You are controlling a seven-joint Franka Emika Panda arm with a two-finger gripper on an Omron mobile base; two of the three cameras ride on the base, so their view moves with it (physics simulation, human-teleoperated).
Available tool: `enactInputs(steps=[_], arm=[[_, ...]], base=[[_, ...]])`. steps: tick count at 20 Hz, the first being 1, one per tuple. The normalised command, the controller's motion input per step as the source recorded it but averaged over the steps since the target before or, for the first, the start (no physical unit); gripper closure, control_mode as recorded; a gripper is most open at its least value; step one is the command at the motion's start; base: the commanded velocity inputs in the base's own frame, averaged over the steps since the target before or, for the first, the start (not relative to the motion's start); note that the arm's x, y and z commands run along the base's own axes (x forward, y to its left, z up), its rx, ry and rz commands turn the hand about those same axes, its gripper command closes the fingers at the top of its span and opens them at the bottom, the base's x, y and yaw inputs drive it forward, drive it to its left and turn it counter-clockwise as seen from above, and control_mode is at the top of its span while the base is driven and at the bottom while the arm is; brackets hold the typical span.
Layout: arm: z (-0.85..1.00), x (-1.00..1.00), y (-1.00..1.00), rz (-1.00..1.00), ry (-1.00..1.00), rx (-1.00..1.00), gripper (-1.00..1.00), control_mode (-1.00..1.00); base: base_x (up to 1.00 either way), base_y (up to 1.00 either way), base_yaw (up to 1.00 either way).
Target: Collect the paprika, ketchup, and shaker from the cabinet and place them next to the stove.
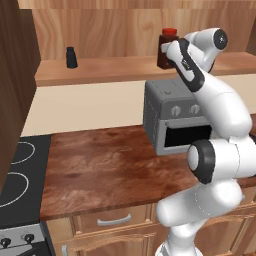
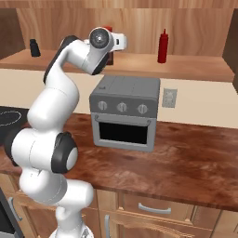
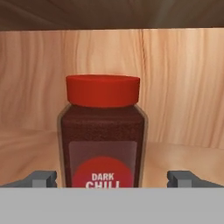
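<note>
Shelf contents run, in the right base view, from the shaker (image 2: 34,47) at the far left of the cabinet (image 2: 186,67), past the paprika (image 3: 102,135) mid-shelf above the toaster oven (image 2: 124,113), to the ketchup (image 2: 162,46) further right. The end effector (image 3: 112,178) faces the paprika with fingers spread wide to either side, gripping nothing. Fetching this first jar looks underway; next it likely must advance, clamp, then carry it left to the stove (image 1: 17,175).

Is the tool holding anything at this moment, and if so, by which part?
Nothing is held. The tool is open, its fingertips apart on either side of the dark brown, red-capped paprika jar, not touching it.
</note>
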Motion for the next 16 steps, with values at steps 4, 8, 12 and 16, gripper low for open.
enactInputs(steps=[4,8,12,16], arm=[[0.00,0.05,0.17,0.00,0.05,-0.01,-1.00,-1.00],[0.00,0.03,0.12,0.00,0.05,-0.01,-1.00,-1.00],[0.00,0.12,-0.05,0.00,0.01,0.00,-1.00,-1.00],[0.00,0.15,-0.01,0.00,0.02,0.00,-1.00,-1.00]], base=[[0.00,0.00,0.00],[0.00,0.00,0.00],[0.00,0.00,0.00],[0.00,0.00,0.00]])
